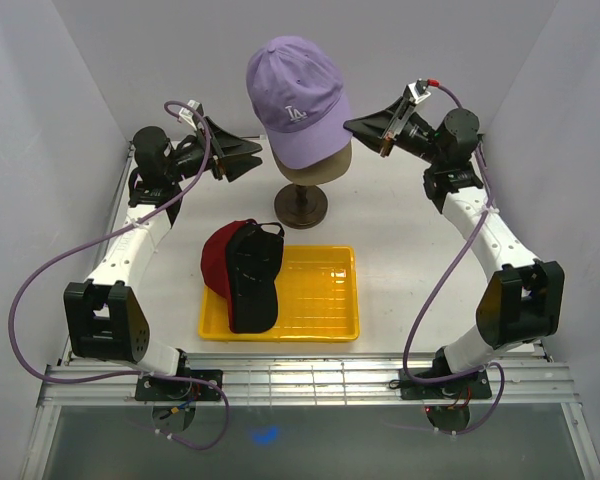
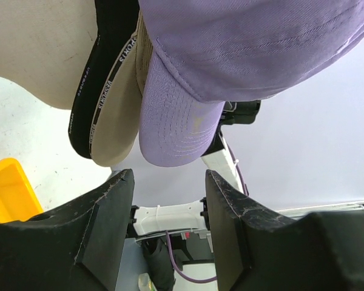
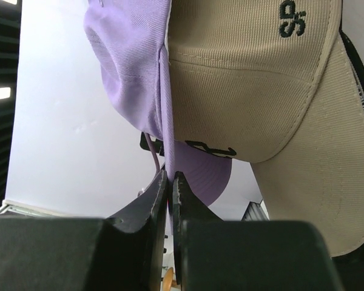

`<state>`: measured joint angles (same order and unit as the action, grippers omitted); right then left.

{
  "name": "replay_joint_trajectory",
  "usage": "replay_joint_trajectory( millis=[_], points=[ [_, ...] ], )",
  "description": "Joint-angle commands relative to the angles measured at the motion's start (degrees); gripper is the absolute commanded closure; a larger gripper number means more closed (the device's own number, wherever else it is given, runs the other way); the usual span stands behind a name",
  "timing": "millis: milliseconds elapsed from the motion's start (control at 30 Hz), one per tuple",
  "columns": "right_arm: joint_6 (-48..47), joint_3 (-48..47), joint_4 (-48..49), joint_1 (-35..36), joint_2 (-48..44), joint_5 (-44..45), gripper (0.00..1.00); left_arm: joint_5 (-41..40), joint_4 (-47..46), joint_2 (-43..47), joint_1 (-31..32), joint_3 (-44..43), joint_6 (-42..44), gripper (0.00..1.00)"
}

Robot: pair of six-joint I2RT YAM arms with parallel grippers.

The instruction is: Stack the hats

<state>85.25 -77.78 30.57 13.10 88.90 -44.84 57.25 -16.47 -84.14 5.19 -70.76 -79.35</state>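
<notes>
1. Above the table's middle, the lavender cap point(image 1: 295, 95) sits over the tan cap point(image 1: 315, 170) on the mannequin head point(image 2: 36, 48).
2. Right arm: forearm reaching up and inward. The right gripper point(image 3: 171, 176) is pinched tight on the lavender cap's lower edge (a thin fold of fabric shows between the fingers).
3. Left arm: a mirrored reach from the other side. The left gripper point(image 1: 258, 158) stands parted and holds nothing, near the caps' brims.
4. The red cap point(image 1: 215, 262) and black cap point(image 1: 253, 280) lie together in the yellow tray point(image 1: 320, 300), black on top.
</notes>
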Motion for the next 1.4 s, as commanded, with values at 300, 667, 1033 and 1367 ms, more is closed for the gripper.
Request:
replay_joint_trajectory(
  millis=[300,667,1033,1367],
  points=[
    [-2.5,5.8,-1.5,-3.6,-0.8,2.1,0.92,0.1,0.2,1.4,-0.4,0.0,1.0,0.4],
    [-4.6,7.3,-4.7,-4.8,1.2,2.5,0.92,0.1,0.2,1.0,-0.4,0.6,1.0,0.41],
    [-9.2,5.9,-14.1,-5.6,2.5,3.6,0.92,0.1,0.2,1.2,-0.5,1.4,1.0,0.41],
    [-14.1,0.9,-23.5,-5.6,4.9,6.0,0.92,0.5,0.2,1.5,-1.1,2.1,0.9,0.41]
  ],
)
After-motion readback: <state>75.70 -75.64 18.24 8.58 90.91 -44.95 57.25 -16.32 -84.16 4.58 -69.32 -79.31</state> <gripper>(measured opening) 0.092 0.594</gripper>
